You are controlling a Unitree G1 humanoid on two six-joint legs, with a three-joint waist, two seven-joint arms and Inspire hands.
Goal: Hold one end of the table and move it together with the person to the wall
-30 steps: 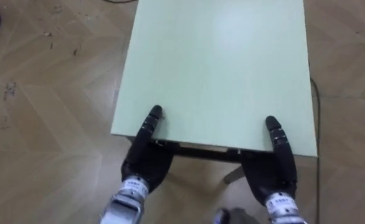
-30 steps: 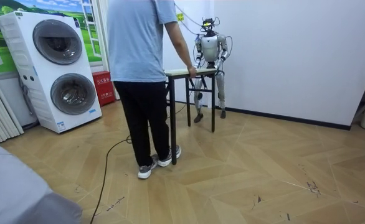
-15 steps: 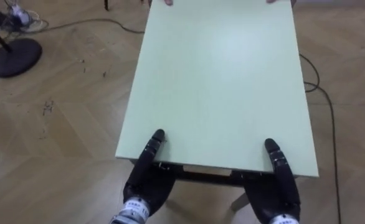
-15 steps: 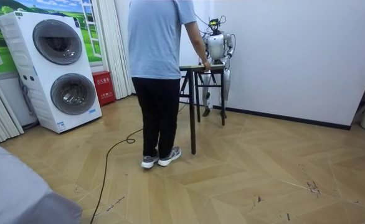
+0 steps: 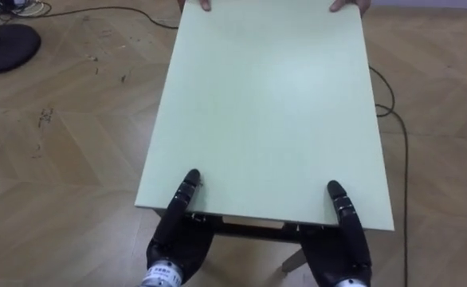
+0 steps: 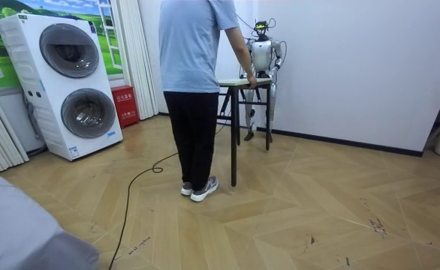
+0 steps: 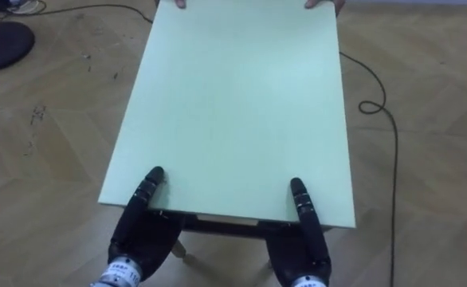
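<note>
A: What kind of setting is shown?
B: A domestic laundry room: stacked front-loading machines (image 6: 71, 86), a red box (image 6: 125, 105) and curtain (image 6: 139, 56) just beside them, a landscape picture (image 6: 62, 6) above them, herringbone wood floor (image 6: 302, 217) before them.

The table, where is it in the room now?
In the room view, the table is between the person and the robot, near the white wall; the washer stack is at the room view's left.
</note>
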